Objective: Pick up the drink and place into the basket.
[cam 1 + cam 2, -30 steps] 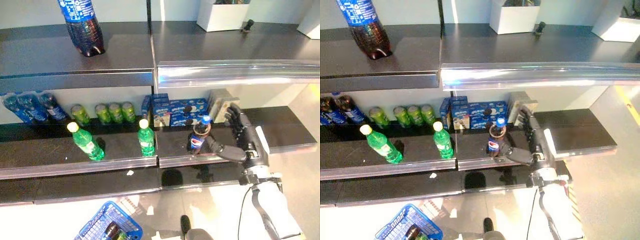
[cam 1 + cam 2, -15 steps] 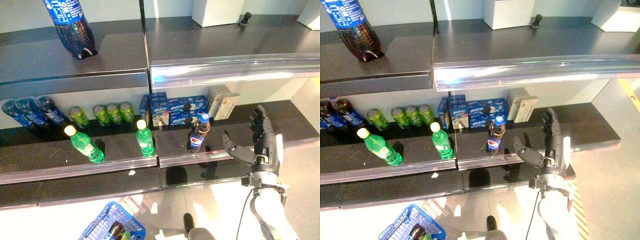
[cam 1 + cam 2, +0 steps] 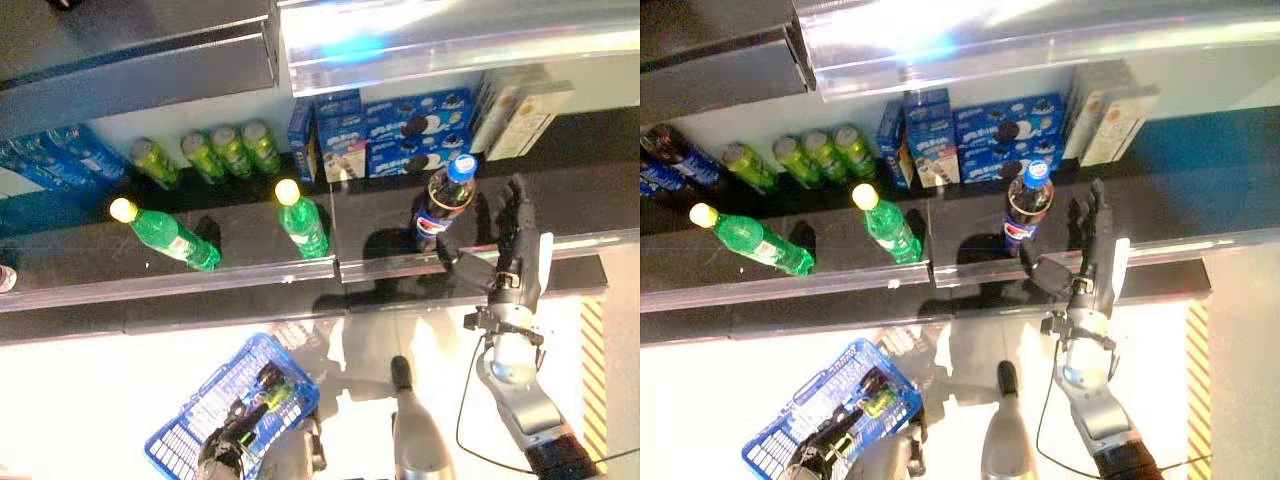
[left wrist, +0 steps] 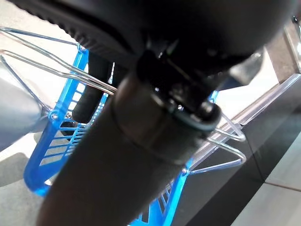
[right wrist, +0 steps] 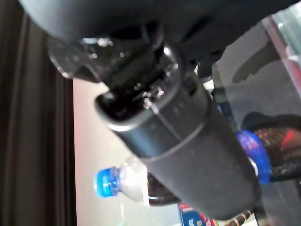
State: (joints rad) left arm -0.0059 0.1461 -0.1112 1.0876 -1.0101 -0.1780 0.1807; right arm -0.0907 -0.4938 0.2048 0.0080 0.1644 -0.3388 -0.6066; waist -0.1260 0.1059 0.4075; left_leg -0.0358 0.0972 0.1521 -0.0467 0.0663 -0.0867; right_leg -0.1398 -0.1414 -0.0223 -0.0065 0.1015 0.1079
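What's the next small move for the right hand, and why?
Probably bring the right hand leftward and close it round the cola bottle. The bottle stands upright on the shelf, just left of the open hand and not gripped, while the left hand holds the blue basket by its handle.

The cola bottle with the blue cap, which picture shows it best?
The left eye view: the cola bottle stands whole on the shelf, beside the right hand. The right eye view matches; the right wrist view shows only its top and lower part; the left wrist view, nothing.

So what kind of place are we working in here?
Likely a shop aisle or a mock one: dark shelves stocked with rows of green cans, blue biscuit boxes, bottled drinks, plus a blue shopping basket below.
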